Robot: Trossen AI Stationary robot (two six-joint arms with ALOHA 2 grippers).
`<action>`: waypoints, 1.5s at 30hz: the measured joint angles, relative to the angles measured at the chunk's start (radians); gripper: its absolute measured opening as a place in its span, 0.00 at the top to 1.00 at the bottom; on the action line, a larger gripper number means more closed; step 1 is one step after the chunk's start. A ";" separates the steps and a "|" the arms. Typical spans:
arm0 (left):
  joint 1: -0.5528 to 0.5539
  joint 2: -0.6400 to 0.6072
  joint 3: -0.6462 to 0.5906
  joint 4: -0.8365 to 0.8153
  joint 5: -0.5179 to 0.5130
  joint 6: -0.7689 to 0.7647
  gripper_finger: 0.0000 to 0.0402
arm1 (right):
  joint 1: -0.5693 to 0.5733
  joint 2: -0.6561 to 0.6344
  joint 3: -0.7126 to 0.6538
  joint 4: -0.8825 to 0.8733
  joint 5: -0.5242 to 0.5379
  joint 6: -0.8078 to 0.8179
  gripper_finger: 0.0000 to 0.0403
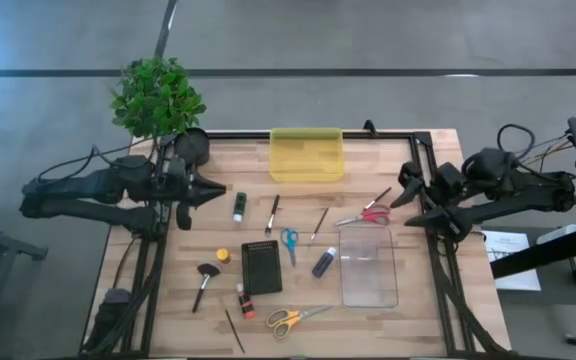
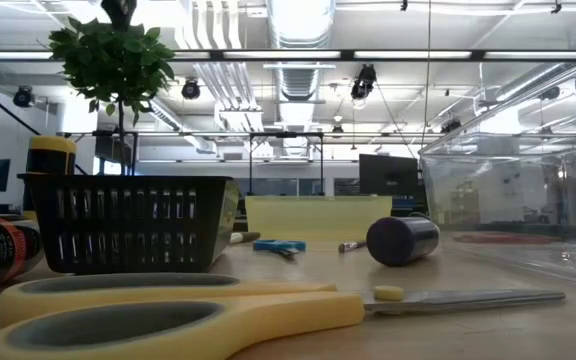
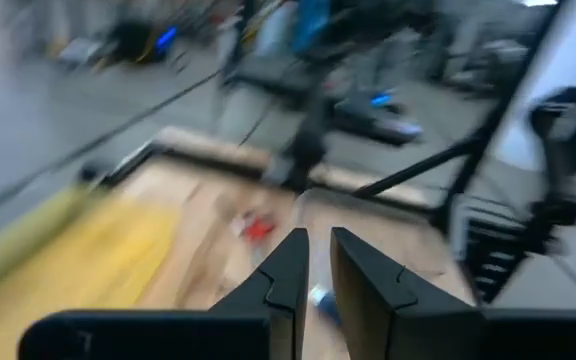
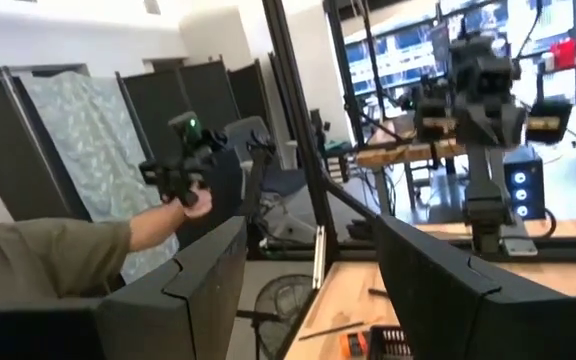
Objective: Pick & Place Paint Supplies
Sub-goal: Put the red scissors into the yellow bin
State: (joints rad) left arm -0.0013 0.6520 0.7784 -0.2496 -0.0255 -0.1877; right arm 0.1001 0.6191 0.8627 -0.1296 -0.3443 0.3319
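Observation:
The paint supplies lie loose on the wooden table: a green tube [image 1: 239, 206], three thin brushes [image 1: 272, 213] [image 1: 318, 225], a dark purple tube [image 1: 324, 262], a yellow-orange tube [image 1: 223, 255], a wide soft brush [image 1: 204, 283], a red tube [image 1: 243, 300] and another thin brush [image 1: 234, 330]. My left gripper [image 1: 223, 190] hovers level above the table's left side, shut but for a narrow slit [image 3: 318, 250], holding nothing. My right gripper [image 1: 409, 200] hovers level above the right side, open [image 4: 308, 270] and empty. Neither gripper appears in the low view.
A yellow bin [image 1: 306, 153] stands at the far edge, a clear container [image 1: 368, 265] right of centre and a black basket [image 1: 261, 267] in the middle. Red [image 1: 368, 213], blue [image 1: 289, 243] and yellow scissors [image 1: 293, 318] lie about. A plant [image 1: 156, 95] stands far left. A person's arm [image 4: 58, 250] shows beyond the table.

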 joint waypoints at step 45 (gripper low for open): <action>-0.008 0.200 0.135 0.031 0.101 0.943 0.86 | -0.037 0.810 0.404 -1.343 0.505 -0.203 0.46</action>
State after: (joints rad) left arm -0.0093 0.8522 0.9137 -0.2182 0.0755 0.7556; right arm 0.0635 1.4286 1.2670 -1.4727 0.1608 0.1289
